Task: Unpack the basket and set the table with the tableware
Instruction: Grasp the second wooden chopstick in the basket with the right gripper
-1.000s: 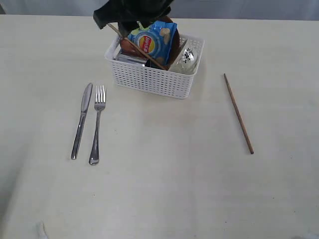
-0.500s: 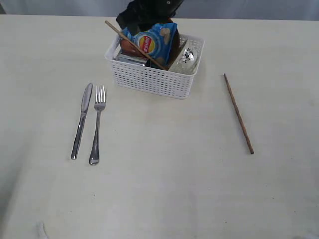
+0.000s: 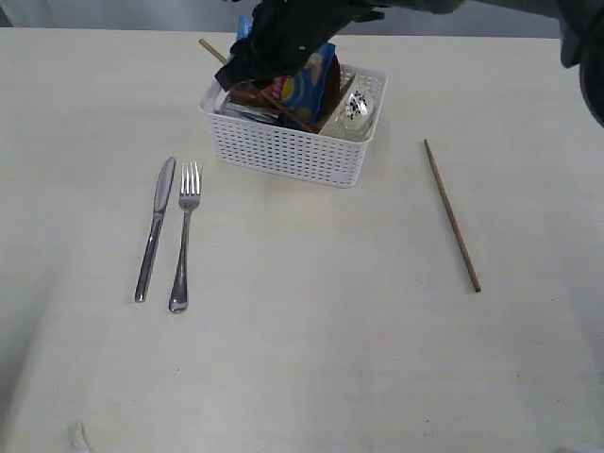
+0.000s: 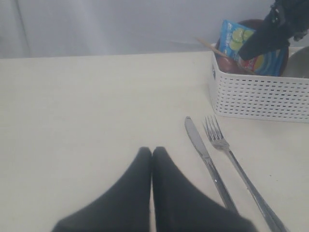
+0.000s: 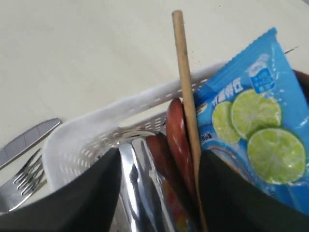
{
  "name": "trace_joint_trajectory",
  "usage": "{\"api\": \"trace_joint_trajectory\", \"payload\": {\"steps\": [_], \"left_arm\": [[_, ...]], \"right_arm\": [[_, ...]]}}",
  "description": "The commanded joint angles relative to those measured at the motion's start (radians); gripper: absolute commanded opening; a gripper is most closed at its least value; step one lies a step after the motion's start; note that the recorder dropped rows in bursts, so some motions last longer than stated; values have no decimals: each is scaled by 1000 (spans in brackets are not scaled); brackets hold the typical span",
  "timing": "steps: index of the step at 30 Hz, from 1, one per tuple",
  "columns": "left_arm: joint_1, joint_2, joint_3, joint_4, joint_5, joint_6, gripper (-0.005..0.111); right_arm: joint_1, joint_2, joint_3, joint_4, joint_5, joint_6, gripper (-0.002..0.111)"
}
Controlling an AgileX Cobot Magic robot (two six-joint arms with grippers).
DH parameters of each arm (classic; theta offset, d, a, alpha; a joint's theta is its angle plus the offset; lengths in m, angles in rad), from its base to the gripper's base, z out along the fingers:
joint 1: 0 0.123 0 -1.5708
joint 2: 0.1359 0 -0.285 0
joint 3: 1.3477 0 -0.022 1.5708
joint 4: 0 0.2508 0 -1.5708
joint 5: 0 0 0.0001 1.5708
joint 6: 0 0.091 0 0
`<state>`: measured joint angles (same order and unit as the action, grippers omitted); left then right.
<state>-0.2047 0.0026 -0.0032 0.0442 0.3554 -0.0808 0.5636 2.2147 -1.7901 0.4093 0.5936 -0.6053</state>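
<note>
The white basket [image 3: 300, 151] stands at the back of the table [image 3: 311, 311]. It holds a steel mug [image 5: 139, 174], a reddish wooden spoon [image 5: 177, 135], a leaning chopstick [image 5: 185, 82], a pale bowl [image 3: 355, 115] and a blue snack bag [image 5: 251, 130]. My right gripper [image 5: 159, 154] is open and dips into the basket's left end, its fingers either side of the mug, spoon and chopstick. A knife [image 3: 154, 229] and fork [image 3: 183, 236] lie side by side at the left. A second chopstick [image 3: 451, 215] lies at the right. My left gripper [image 4: 152, 152] is shut and empty, held well above the table, away from the knife [image 4: 207, 164].
The blue snack bag [image 3: 310, 83] leans against a brown plate in the basket's middle. My right arm [image 3: 472, 8] reaches in from the back right. Bare tabletop lies between the fork and the lone chopstick, and in front of the basket.
My right gripper has come down lower over the basket's left end, around the leaning chopstick. The things on the table have not moved.
</note>
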Motion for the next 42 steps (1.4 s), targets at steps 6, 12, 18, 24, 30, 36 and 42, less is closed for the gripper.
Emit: {"api": "trace_joint_trajectory", "payload": {"steps": [6,12,18,24,30,36,42], "left_arm": [[-5,-3,3,8,-11,-4,0],[-5,-3,3,8,-11,-4,0],[-5,-3,3,8,-11,-4,0],[-5,-3,3,8,-11,-4,0],[-5,-3,3,8,-11,-4,0],[-5,-3,3,8,-11,-4,0],[-5,-3,3,8,-11,-4,0]], "right_arm": [[-4,83,-1,12,-111,-27,48],[-4,106,-1,14,-111,-27,3],[-4,82,-35,12,-54,-27,-1],[-4,9,-39,14,8,-27,-1],[-4,-66,-39,11,49,-23,-1],[-11,-139,-39,8,111,24,-1],[-84,-244,-39,4,132,92,-1]]}}
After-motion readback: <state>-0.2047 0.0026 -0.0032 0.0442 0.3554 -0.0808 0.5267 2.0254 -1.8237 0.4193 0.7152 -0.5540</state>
